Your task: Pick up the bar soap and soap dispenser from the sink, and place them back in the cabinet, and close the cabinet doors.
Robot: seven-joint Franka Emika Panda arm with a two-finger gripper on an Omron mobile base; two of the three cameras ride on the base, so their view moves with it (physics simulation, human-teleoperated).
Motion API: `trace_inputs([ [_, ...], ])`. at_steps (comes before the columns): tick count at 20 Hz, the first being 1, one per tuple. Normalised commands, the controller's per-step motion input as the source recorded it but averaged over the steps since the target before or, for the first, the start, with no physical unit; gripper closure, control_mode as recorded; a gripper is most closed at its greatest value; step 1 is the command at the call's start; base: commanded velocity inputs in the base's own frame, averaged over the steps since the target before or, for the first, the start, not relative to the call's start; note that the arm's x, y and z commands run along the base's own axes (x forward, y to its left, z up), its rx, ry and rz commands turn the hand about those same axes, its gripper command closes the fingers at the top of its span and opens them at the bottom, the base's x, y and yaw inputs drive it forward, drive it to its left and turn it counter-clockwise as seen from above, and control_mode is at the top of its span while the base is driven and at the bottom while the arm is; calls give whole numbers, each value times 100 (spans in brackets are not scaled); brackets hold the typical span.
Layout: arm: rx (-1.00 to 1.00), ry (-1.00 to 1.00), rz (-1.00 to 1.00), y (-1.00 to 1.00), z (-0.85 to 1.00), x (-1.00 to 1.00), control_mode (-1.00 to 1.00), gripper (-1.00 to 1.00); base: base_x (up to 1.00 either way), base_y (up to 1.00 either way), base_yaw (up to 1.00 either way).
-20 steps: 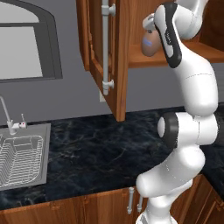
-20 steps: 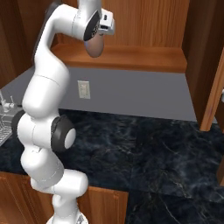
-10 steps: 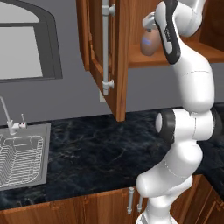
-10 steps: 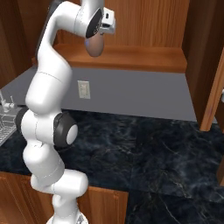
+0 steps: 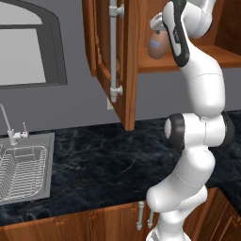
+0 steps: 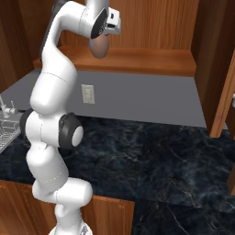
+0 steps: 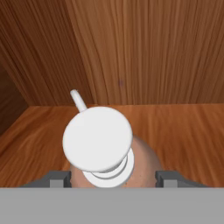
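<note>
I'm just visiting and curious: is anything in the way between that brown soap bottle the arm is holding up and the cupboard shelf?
Nothing visible: the soap dispenser, held by the gripper, faces bare shelf, with the cabinet door swung open aside.

Cabinet [image 6: 137,62] was reddish-brown wood, visible grain, satin sheen on shelf and back panel; cabinet doors [image 5: 127,61] same wood, with a smooth silver metal bar handle [image 5: 113,47]. Soap dispenser [image 7: 144,164] looked like smooth brown plastic, white pump top [image 7: 97,139] matt plastic, small blue label [image 5: 155,45] flat. Countertop [image 5: 108,160] was dark veined stone, polished, faint gloss. Sink [image 5: 40,146] was grey brushed metal, wire dish rack [image 5: 19,172] thin bare metal, faucet [image 5: 7,123] shiny chrome. Wall [image 6: 137,98] was plain matt grey
</note>
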Motion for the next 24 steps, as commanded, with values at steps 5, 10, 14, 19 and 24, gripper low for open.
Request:
trace_inputs([
  [5,0,1,0,4,-13,19,-100,100,0,0,0],
  [10,0,7,0,0,-23,14,-100,100,0,0,0],
  [14,0,6,0,0,-26,12,-100,100,0,0,0],
  [19,0,1,0,0,-26,7,-100,100,0,0,0],
  [24,0,0,0,0,-30,0,-100,100,0,0,0],
])
